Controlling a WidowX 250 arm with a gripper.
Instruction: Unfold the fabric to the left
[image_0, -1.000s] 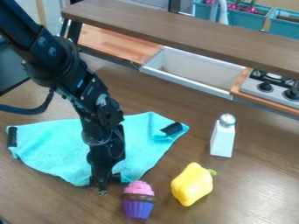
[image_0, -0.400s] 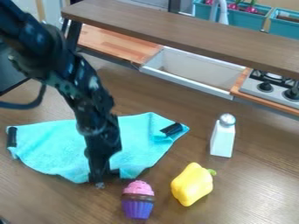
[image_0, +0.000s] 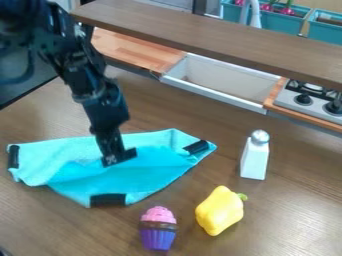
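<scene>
Camera view: on the near side of the wooden tabletop (image_0: 280, 220), a toy cupcake (image_0: 158, 228) and a yellow pepper (image_0: 220, 210) sit close to the nearest dark patch (image_0: 108, 199) of the blue fabric (image_0: 163, 167). The fabric lies spread but rumpled across the table, with a soft fold running beneath the gripper (image_0: 119, 159). The gripper is at the cloth's middle, on the arm (image_0: 103, 102) slanting from the upper left; it is closed, but whether it is pinching cloth cannot be told.

The step in hand seems to be drawing the folded layer out leftward. It would go best with a grip on just the upper layer near its edge, a slight lift, then a low, slow pull to the left, laying the edge down before letting go. Too deep a grip could drag the whole cloth; a wide sweep could knock the cupcake.

Counted from near to far: one cupcake, one pepper, one fabric with three dark patches in sight, one white shaker (image_0: 254, 156), one white basin (image_0: 220, 82), one stove (image_0: 312, 100) with two knobs showing, and one brown shelf (image_0: 214, 37).
</scene>
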